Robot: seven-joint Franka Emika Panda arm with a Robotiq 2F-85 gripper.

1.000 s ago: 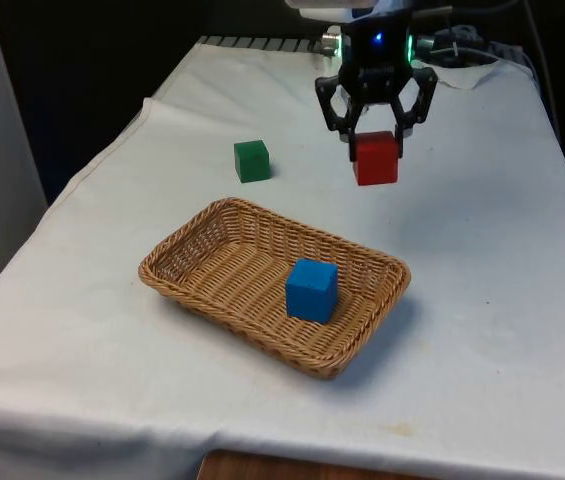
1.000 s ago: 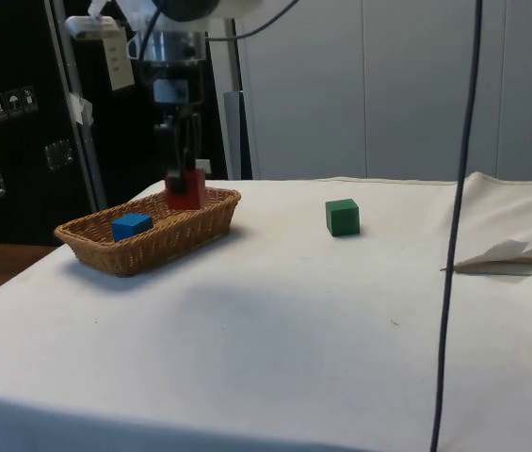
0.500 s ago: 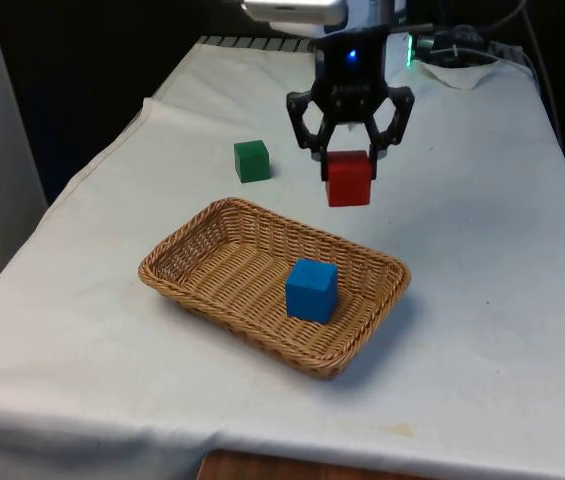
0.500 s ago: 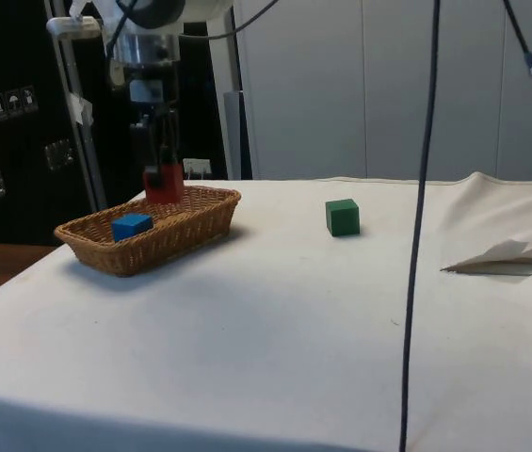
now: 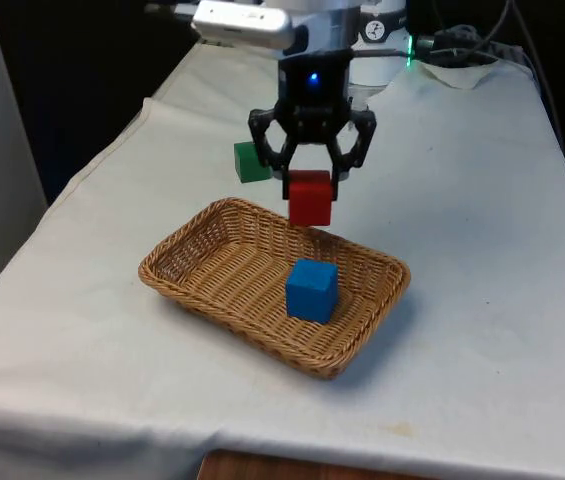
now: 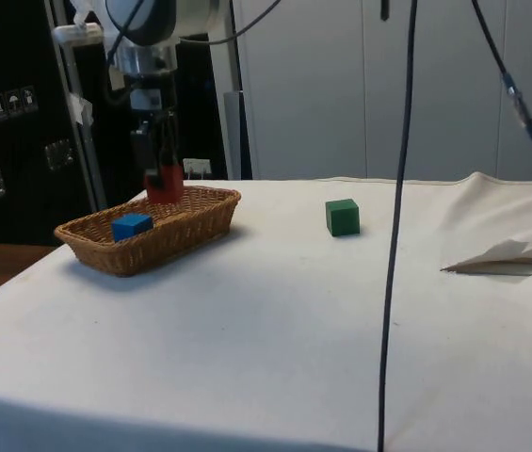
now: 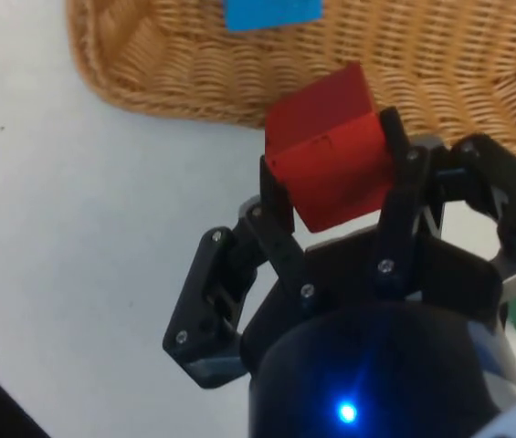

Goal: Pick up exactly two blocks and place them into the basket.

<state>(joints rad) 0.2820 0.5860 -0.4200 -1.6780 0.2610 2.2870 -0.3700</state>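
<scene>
My gripper [image 5: 310,186] is shut on a red block [image 5: 310,198], holding it in the air just above the far rim of the wicker basket [image 5: 202,288]. From the side the red block [image 6: 163,188] hangs over the basket [image 6: 190,224] near its far edge. The wrist view has the red block [image 7: 326,144] clamped between both fingers, with the basket rim [image 7: 148,82] just beyond it. A blue block [image 5: 311,290] lies inside the basket, also seen as the blue block [image 6: 131,226] and the blue block [image 7: 271,13]. A green block [image 5: 251,162] rests on the cloth behind the gripper.
The green block [image 6: 343,217] sits apart from the basket on the white cloth. Crumpled cloth [image 6: 515,250] lies at the side view's right edge. A dark cable [image 6: 395,226] hangs down in front of the side camera.
The gripper has carried the red block towards the front view's left and nearer the camera, from over bare cloth to above the basket's far rim. It now partly covers the green block.
</scene>
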